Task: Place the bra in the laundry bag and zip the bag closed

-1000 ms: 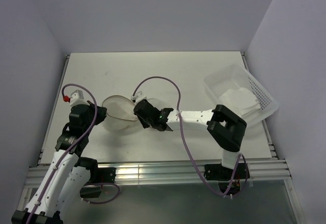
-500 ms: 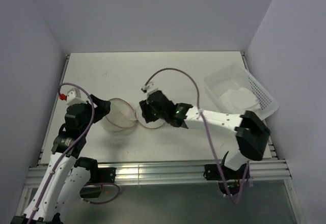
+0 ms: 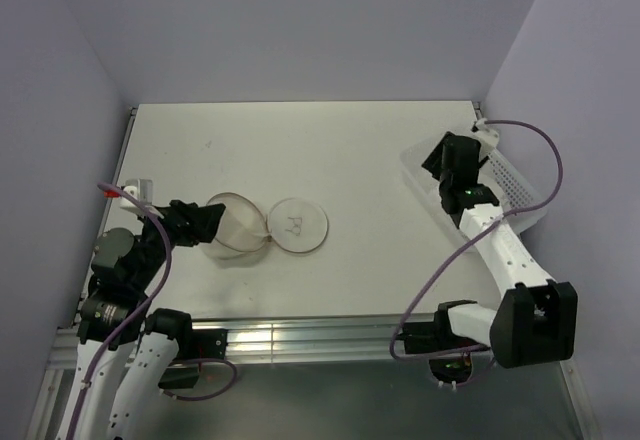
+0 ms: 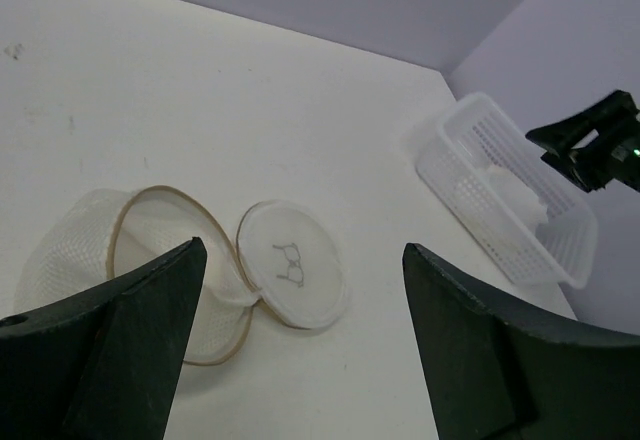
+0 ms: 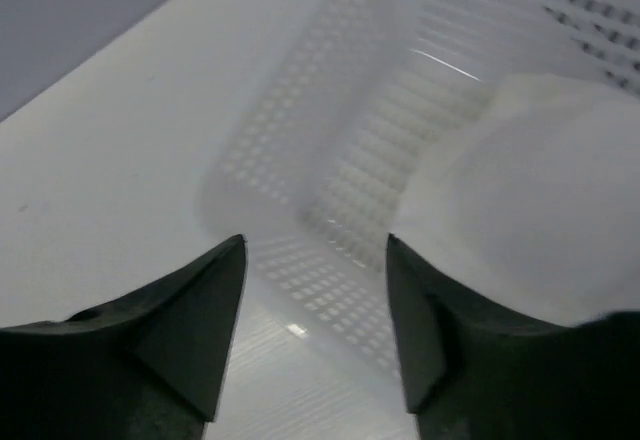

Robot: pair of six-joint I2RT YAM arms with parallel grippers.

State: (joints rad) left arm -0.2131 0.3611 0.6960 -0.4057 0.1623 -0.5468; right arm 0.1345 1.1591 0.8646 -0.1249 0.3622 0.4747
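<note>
The laundry bag [image 3: 238,230] lies open on the table, its tan-rimmed mouth [image 4: 165,260] facing up. Its round lid [image 3: 298,225] with the small black eyeglasses-like mark [image 4: 288,263] is folded out flat to the right. My left gripper [image 3: 205,220] is open just left of the bag and holds nothing [image 4: 302,250]. The off-white bra [image 5: 530,190] lies limp in the perforated tray [image 5: 330,170]. My right gripper [image 3: 447,163] hovers open over the tray's near-left wall [image 5: 315,242], beside the bra and apart from it. In the top view the right arm hides most of the bra.
The white perforated tray [image 3: 518,192] stands at the table's right edge, close to the right wall. In the left wrist view the tray [image 4: 470,195] shows at the far right with the bra [image 4: 515,195] inside. Purple cables loop off both wrists.
Both grippers have gone from shut to open. The right arm swung from the bag across to the tray. The left gripper let go of the bag and drew back; the lid now lies flat.
</note>
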